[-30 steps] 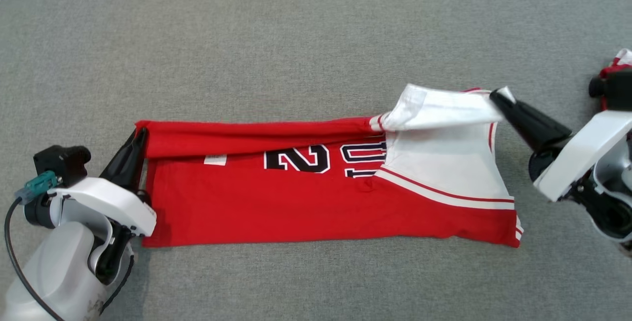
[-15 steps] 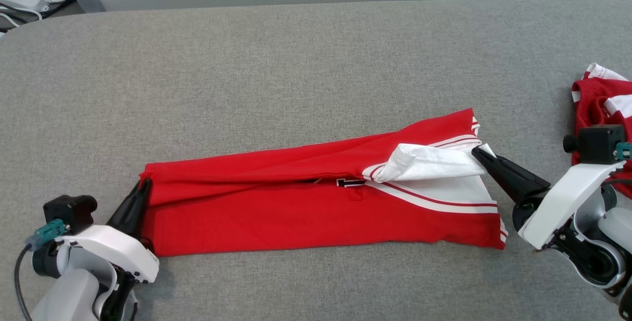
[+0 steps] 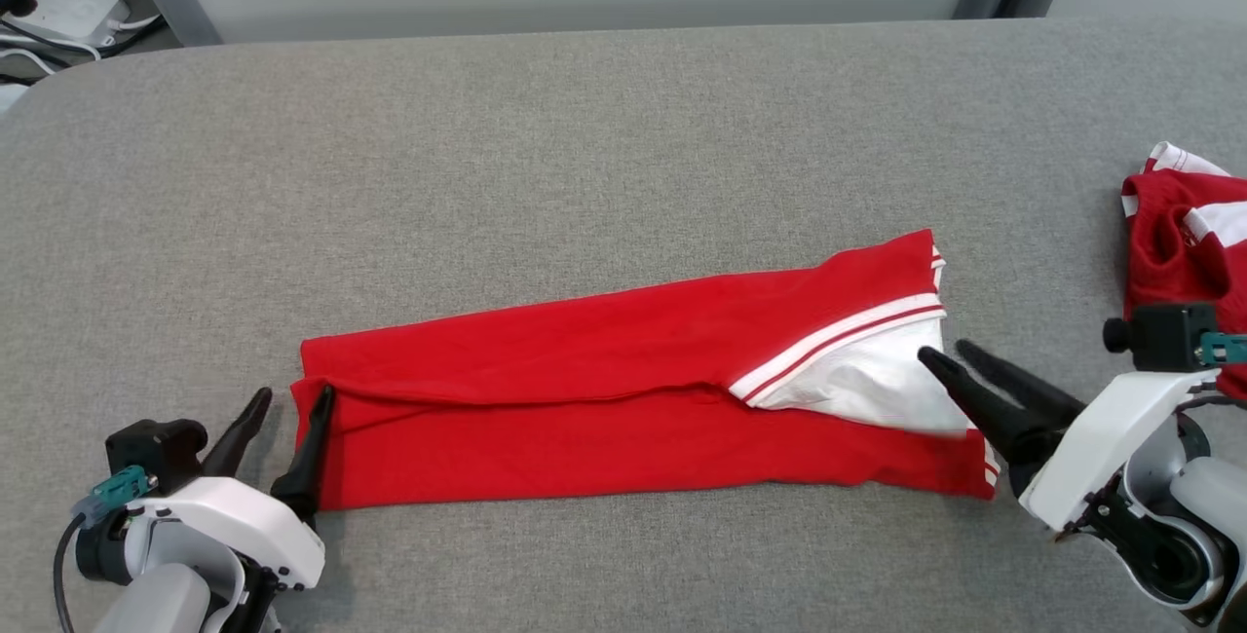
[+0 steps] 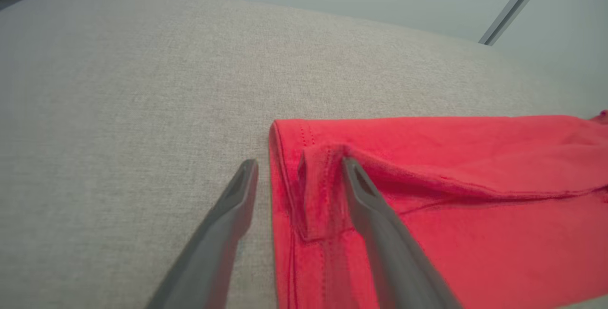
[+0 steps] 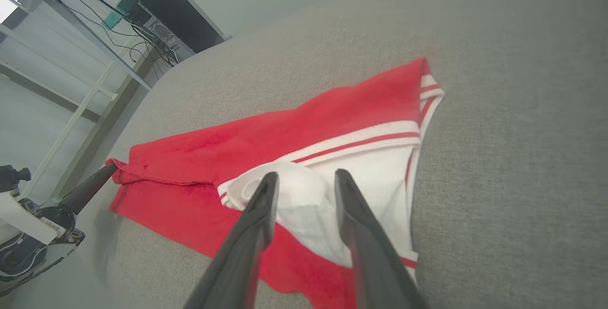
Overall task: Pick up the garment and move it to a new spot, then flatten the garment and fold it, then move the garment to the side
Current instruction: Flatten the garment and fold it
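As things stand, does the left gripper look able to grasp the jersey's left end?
Probably yes. The left gripper stands open at the left end of the jersey, one finger over the folded hem, the other over the bare table beside it. The jersey's left edge lies between them.

The garment (image 3: 623,390) is solid red; its right end carries a white panel edged with white-red-white stripes. The table cover (image 3: 585,156) is uniform mid-grey with a fine woven texture. The second garment (image 3: 1169,234), far right, is red with white stripes. The left gripper (image 3: 295,391) and right gripper (image 3: 945,351) have dark grey fingers (image 3: 310,443) and white housings (image 3: 234,526).
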